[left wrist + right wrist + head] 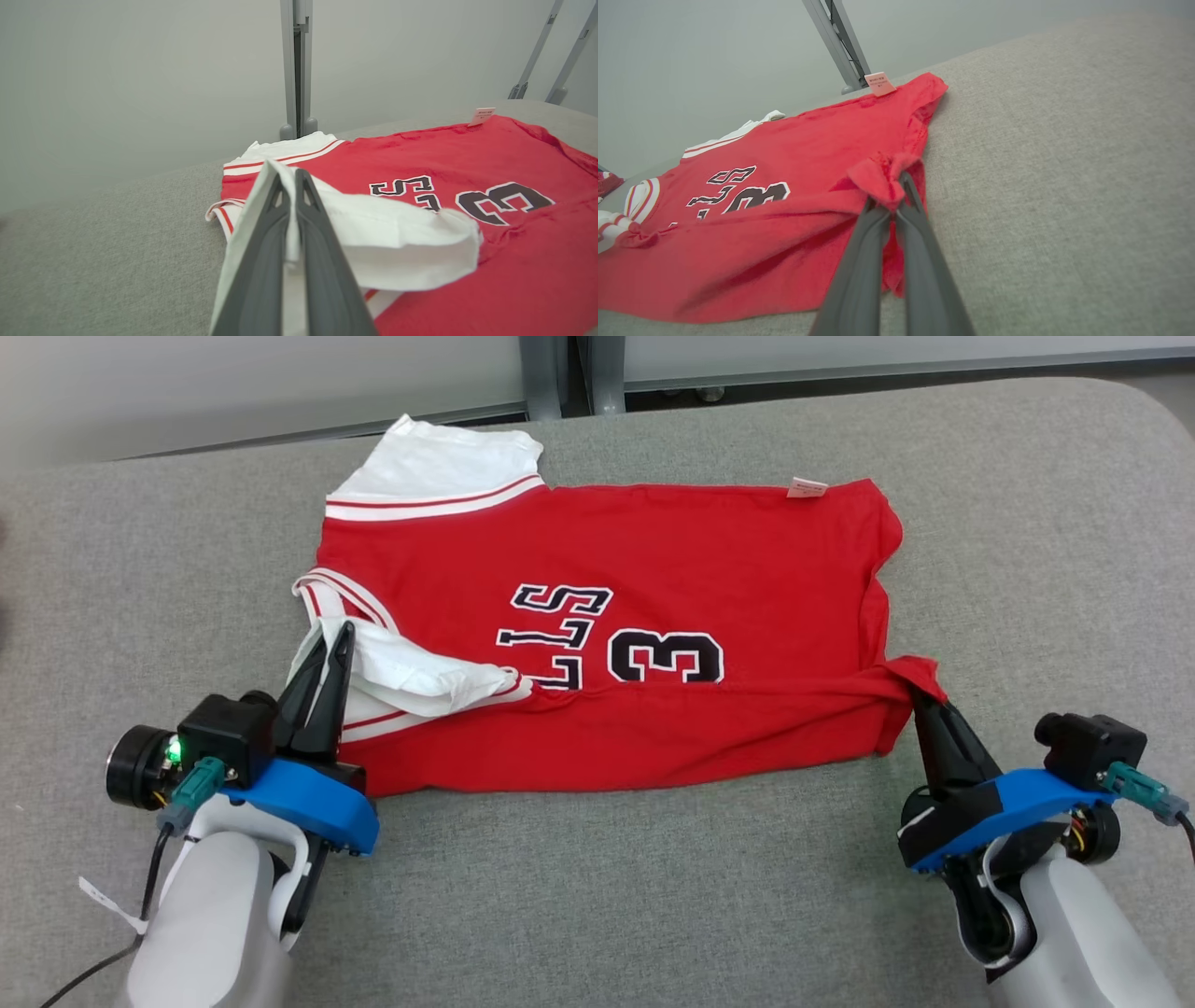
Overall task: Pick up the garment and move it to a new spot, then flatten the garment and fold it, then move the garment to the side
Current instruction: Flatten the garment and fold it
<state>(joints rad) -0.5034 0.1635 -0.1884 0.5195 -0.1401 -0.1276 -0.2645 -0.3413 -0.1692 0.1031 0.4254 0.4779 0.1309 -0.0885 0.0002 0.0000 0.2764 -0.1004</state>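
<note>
Your left tool [334, 633] clamped the sleeve [420, 674], right tool [920, 698] the garment [653, 541] hem; uneven pulling could've slipped either.

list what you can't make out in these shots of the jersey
Lettering on the jersey: in the head view the white sleeve and a red fold cover its start; just LLS and a 3 show.
Print on the tag at the far edge: too small to read in every view.
A red thing at the right wrist view's left edge: cut off, unidentifiable.
Tips of the right gripper: in the head view the bunched red hem hides them.
</note>
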